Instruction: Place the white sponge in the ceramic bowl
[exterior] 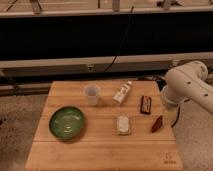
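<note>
What seems the hand [172, 113] hangs by the surface's [100, 152] right edge; open or closed, I cannot tell. The white sponge [123, 124] lies to its left, the ceramic bowl [66, 122] farther left.

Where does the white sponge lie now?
In the camera view the white sponge lies near the middle of the table, between the green bowl at left and a reddish packet; the gripper hangs by its right edge.

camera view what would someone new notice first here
The big white robot arm looms at the right edge of the wooden table, its claw hanging down just beside a small reddish-brown item. Next comes the green bowl at front left, with the white sponge lying mid-table to its right.
</note>
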